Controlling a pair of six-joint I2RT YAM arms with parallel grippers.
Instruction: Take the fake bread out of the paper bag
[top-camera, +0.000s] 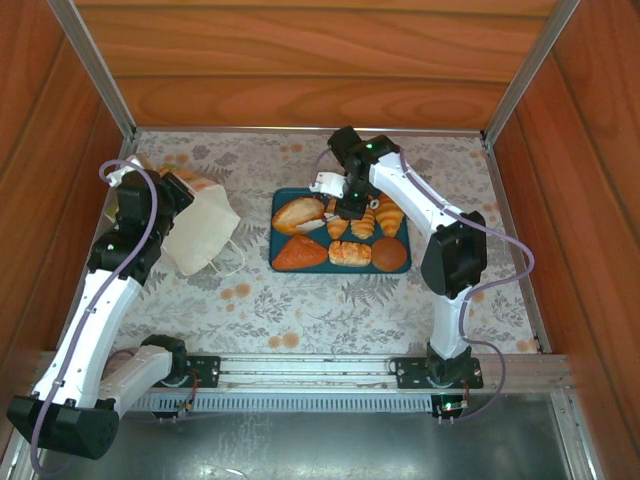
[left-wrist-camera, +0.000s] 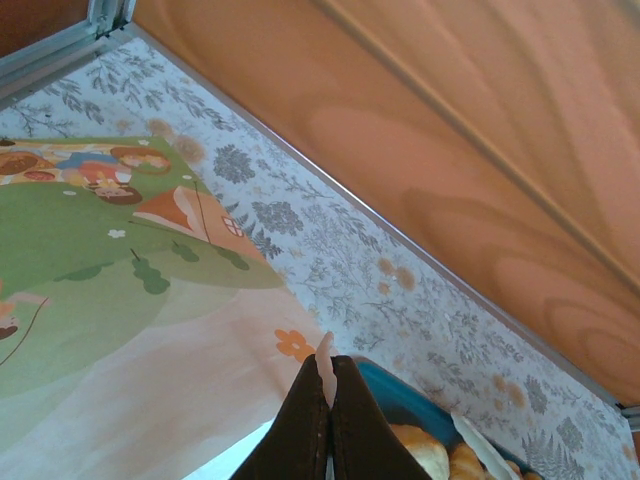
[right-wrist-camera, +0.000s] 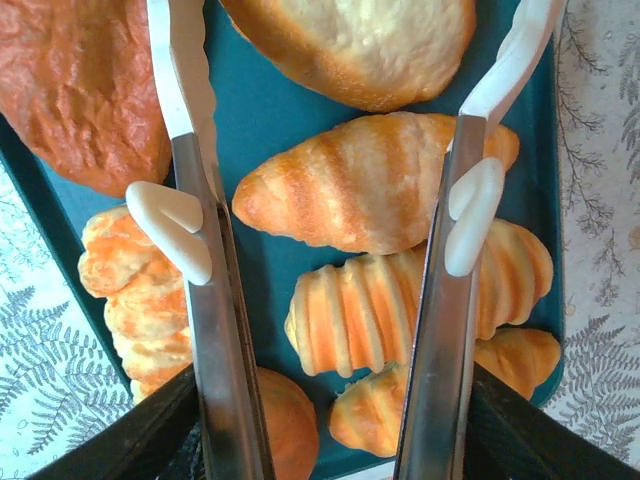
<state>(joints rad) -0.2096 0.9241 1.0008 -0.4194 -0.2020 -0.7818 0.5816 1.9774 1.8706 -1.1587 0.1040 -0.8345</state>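
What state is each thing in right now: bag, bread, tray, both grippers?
paper bag: lying flat on the table, left of the tray.
fake bread: all visible pieces out of the bag, lying on the tray.
teal tray: flat on the table, loaded with bread.
left gripper: shut and empty, above the bag.
right gripper: open, straddling a croissant over the tray.

A teal rectangular tray (top-camera: 283, 200) lies flat on the table, a little right of the middle and nearer the far edge than the near one. The table is covered by a pale cloth (top-camera: 300, 300) printed with grey ferns and small orange flowers. Wood-grain panels (top-camera: 300, 60) wall the table at the far edge and both sides, joined by aluminium corner posts (top-camera: 95, 65). A metal rail (top-camera: 300, 370) runs along the near edge.
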